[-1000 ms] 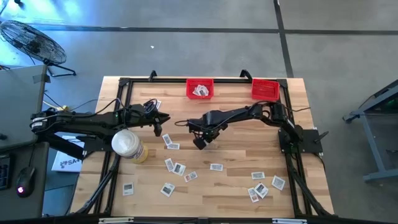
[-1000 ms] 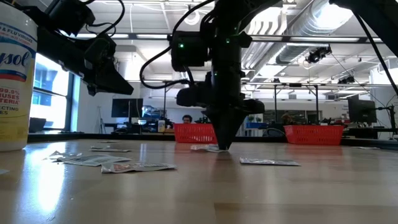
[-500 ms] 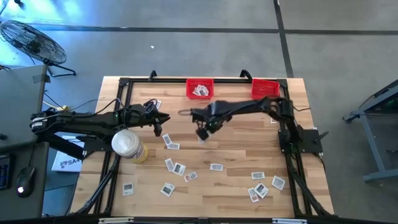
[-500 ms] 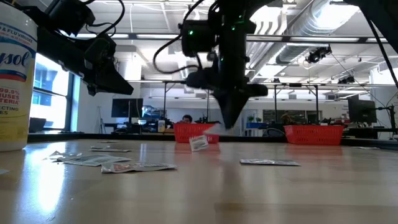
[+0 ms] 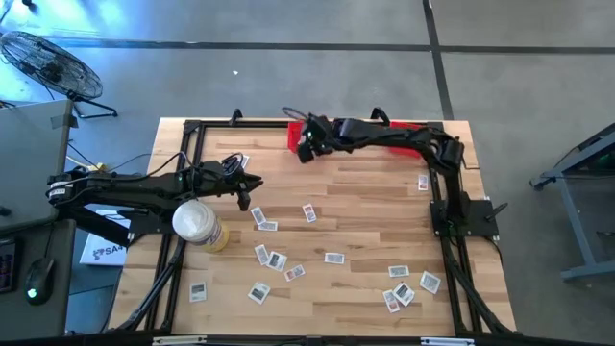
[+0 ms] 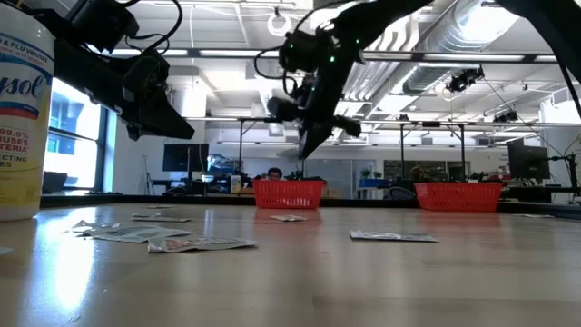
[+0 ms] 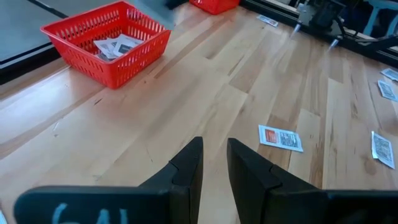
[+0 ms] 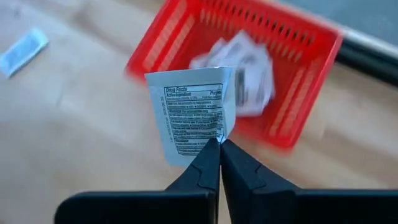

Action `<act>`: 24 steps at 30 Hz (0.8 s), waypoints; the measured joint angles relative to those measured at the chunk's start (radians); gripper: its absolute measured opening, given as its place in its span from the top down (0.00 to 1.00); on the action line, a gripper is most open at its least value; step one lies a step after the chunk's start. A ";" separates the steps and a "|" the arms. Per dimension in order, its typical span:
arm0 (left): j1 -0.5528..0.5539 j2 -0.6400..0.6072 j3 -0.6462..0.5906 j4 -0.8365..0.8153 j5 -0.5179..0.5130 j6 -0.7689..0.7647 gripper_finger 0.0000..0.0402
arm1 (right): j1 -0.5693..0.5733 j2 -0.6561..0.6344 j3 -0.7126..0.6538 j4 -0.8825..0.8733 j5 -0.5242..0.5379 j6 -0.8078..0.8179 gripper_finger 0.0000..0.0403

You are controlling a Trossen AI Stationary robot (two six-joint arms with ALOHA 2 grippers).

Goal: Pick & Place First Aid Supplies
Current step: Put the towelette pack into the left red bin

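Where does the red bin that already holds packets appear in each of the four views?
High view: red bin at the table's far edge, mostly under the right hand.
Low view: left of centre.
Left wrist view: upper left.
Right wrist view: behind the held packet.
Shared landmark: this bin.

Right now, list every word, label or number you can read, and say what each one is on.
"Drug Facts": heading on the packet pinched in the right gripper; the fine print below is too small to read.
"ysol": part of a brand name on the white canister; its smaller lines are cut off.
Packets on the table: print too small.
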 joint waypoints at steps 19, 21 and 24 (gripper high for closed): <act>0.000 0.000 0.000 0.000 0.000 0.000 0.82 | -0.130 0.098 0.000 0.168 -0.056 -0.058 0.99; 0.000 0.000 0.000 0.000 0.000 0.000 0.82 | -0.133 0.098 -0.002 0.163 -0.054 -0.073 0.98; 0.000 0.000 0.000 0.000 0.000 0.000 0.82 | -0.145 0.098 -0.003 0.155 -0.076 -0.077 0.95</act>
